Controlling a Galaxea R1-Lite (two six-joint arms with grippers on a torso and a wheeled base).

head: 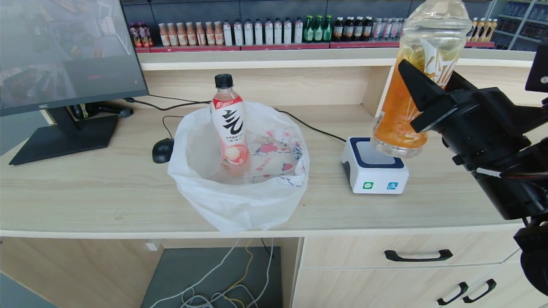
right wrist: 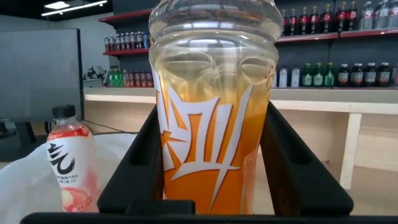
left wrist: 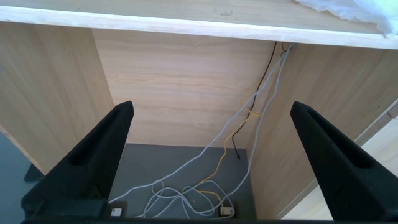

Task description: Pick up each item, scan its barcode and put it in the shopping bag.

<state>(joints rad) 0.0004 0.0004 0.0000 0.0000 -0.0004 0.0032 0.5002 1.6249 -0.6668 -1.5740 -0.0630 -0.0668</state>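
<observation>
Bright, even overhead light; faint, soft shadows on the worktop beneath the shopping bag; monitor mirrors the shop; recess below dimmer.

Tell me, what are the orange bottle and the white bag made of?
The orange bottle looks like clear, glossy plastic: the drink shows through and light glints on it. The white bag seems thin, soft plastic film, slightly see-through: it wrinkles and slumps.

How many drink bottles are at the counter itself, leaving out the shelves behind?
2. A pink bottle stands upright in the white bag; an orange bottle is held in the right hand above the scanner. The bag may hide others.
</observation>
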